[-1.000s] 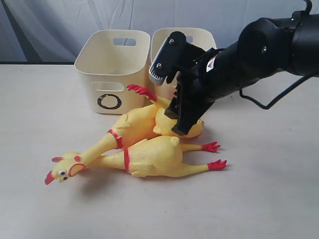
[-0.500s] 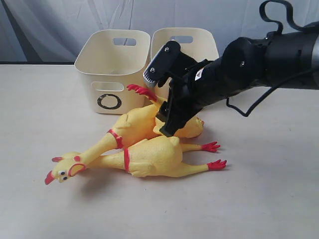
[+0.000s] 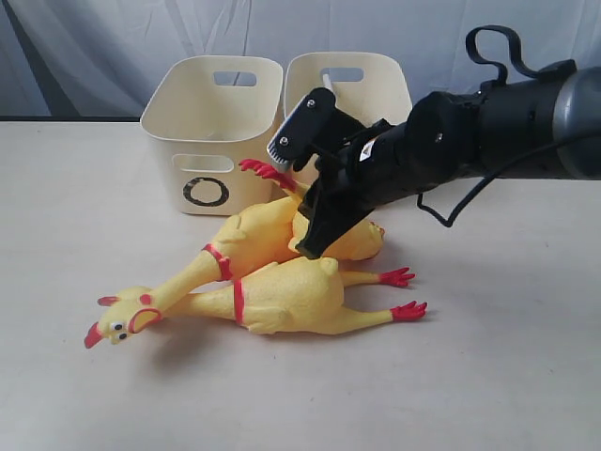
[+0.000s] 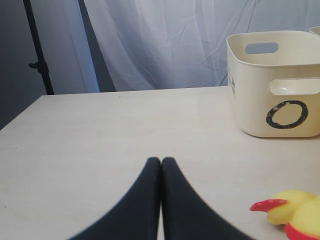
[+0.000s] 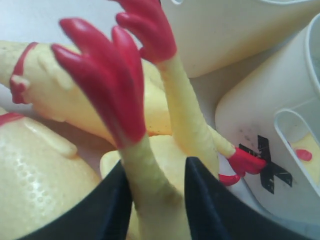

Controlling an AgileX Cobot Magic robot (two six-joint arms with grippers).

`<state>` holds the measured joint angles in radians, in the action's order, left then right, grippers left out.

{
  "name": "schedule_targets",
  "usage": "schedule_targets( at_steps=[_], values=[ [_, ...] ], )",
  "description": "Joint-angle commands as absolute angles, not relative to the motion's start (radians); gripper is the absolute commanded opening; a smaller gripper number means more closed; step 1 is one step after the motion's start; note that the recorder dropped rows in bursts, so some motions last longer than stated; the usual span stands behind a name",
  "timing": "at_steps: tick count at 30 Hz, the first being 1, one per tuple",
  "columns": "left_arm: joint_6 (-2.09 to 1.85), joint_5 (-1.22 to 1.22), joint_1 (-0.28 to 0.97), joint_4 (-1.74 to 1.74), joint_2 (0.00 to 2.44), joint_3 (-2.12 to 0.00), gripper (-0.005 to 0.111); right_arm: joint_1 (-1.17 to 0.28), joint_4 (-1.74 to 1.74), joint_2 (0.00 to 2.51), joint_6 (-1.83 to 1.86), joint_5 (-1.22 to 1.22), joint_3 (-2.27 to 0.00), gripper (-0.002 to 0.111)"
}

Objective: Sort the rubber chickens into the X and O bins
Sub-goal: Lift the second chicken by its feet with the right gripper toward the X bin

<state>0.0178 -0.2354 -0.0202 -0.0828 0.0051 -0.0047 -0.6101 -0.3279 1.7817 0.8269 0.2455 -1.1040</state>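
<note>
Three yellow rubber chickens lie in a pile in front of the bins: one in front (image 3: 286, 296), one with its neck stretched left (image 3: 249, 235), one under the arm (image 3: 364, 242). The O bin (image 3: 211, 141) stands at the back left, with the X bin (image 3: 349, 89) beside it. My right gripper (image 3: 315, 237) is down on the pile. In the right wrist view it (image 5: 152, 192) is shut round a red-footed chicken leg (image 5: 145, 175), next to the X bin (image 5: 250, 115). My left gripper (image 4: 161, 161) is shut and empty above bare table, well short of the O bin (image 4: 280, 85).
White curtains hang behind the table (image 3: 507, 376). A dark stand (image 4: 40, 60) rises past the table's far edge in the left wrist view. A chicken's head (image 4: 292, 212) shows at that view's corner. The right arm's cable (image 3: 488, 47) loops above the arm.
My right gripper has come down and to the left onto the chicken pile, and its jaws have narrowed round a leg. The left gripper and the chickens have not moved.
</note>
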Motion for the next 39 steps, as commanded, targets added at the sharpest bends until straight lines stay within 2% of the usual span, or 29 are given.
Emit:
schedule_targets(
  at_steps=[1,11,13,17,18,39],
  values=[
    [0.018,-0.231,-0.018,-0.083,0.000,0.000,0.000,-0.613,-0.341,1.781,0.825,0.236,-1.100,0.034],
    [0.018,-0.231,-0.018,-0.083,0.000,0.000,0.000,-0.613,-0.345,1.781,0.825,0.237,-1.100,0.032],
    [0.018,-0.231,-0.018,-0.083,0.000,0.000,0.000,-0.613,-0.347,1.781,0.825,0.237,-1.100,0.026],
    [0.018,-0.231,-0.018,-0.083,0.000,0.000,0.000,-0.613,-0.350,1.781,0.825,0.246,-1.100,0.002],
    [0.018,-0.231,-0.018,-0.083,0.000,0.000,0.000,-0.613,-0.350,1.781,0.825,0.251,-1.100,-0.001],
    [0.018,-0.231,-0.018,-0.083,0.000,0.000,0.000,-0.613,-0.391,1.538,0.825,0.279,-1.100,-0.001]
  ],
)
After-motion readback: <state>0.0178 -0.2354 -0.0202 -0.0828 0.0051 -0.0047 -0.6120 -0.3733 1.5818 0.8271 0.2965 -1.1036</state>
